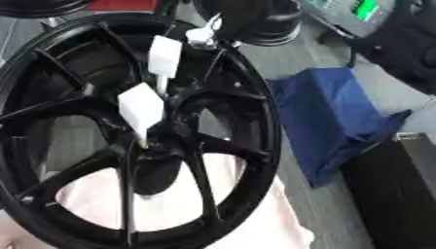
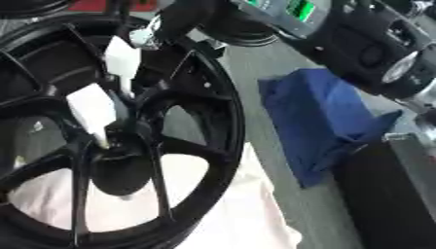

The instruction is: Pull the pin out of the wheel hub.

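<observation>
Pin sits in the centre of the black wheel, white tags above. Likely light, stiff, thin; grip just below the tag. Right hand visible; fingers cannot be judged.

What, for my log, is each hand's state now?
Left hand: not in view.
Right hand: in view, but open or shut cannot be told.
</observation>
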